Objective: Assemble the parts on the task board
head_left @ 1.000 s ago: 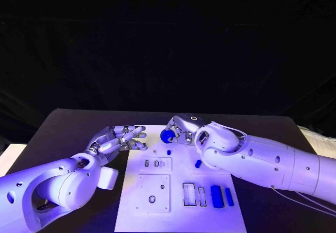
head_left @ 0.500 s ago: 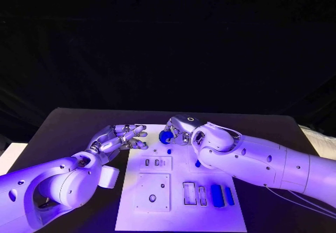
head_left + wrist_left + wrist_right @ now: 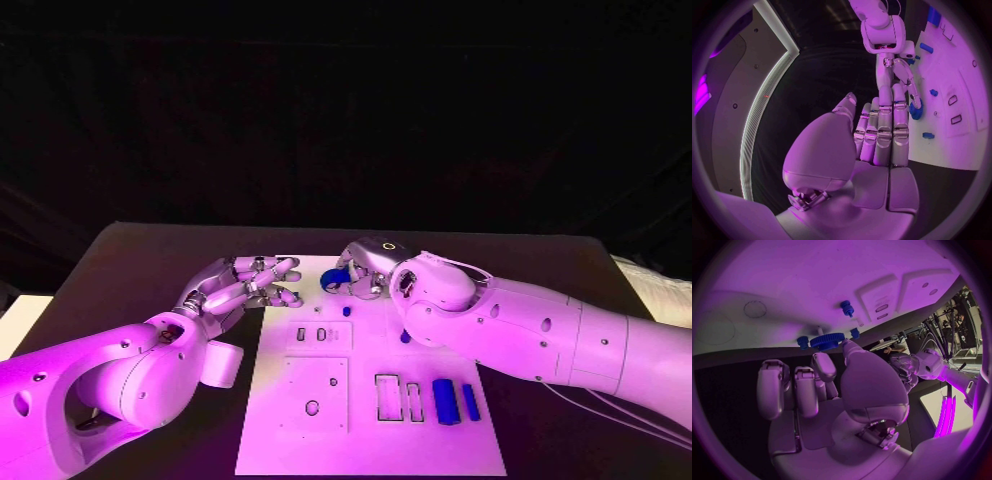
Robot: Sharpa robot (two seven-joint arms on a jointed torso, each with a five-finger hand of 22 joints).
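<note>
Now right hand (image 3: 364, 272) holds blue gear (image 3: 336, 279) over board's (image 3: 368, 440) far edge.

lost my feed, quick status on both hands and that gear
Right robot hand pinching blue gear over the white board's far end. Left robot hand open beside the board, holding nothing. Nothing blocking.

The black surface (image 3: 144, 250) carries one thing directly: the white task board (image 3: 274, 440), a long plate lying flat at its middle and running from the near edge toward the far side. The board's left and right edges leave dark strips of surface bare on both sides. On the board lie raised white blocks with slots and holes (image 3: 315, 384), and two blue bars (image 3: 444, 401) side by side near its right edge.
</note>
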